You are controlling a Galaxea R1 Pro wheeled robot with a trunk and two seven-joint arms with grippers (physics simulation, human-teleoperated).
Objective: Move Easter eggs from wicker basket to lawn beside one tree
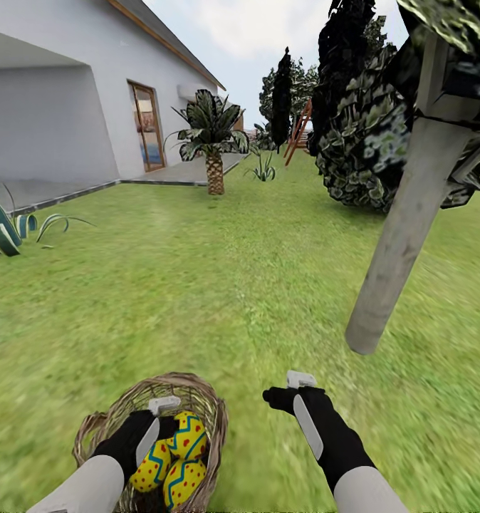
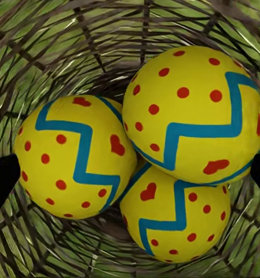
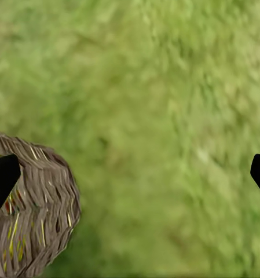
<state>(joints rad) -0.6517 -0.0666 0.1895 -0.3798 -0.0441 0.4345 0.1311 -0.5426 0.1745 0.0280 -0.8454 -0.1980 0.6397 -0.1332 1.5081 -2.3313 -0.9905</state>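
Garden lawn [image 1: 218, 285], grey-trunked tree [image 1: 404, 228] at one o'clock.
Your left gripper [image 2: 130, 174] hung wide open over three Easter eggs [image 2: 190, 113] in the wicker basket [image 1: 204, 399]; your right gripper [image 3: 130, 174] spread empty over grass.

Wicker basket [image 1: 210, 417] was rough woven cane, tan-brown, braided rim. Three Easter eggs [image 2: 190, 116] looked smooth, matt-painted yellow (red dots, blue zigzags). Lawn [image 1: 218, 285] was coarse mottled grass. Tree [image 1: 404, 228] trunk at 2 o'clock was smooth pale grey bark. House wall [image 1: 48, 128] at 10 o'clock was flat matt white plaster.
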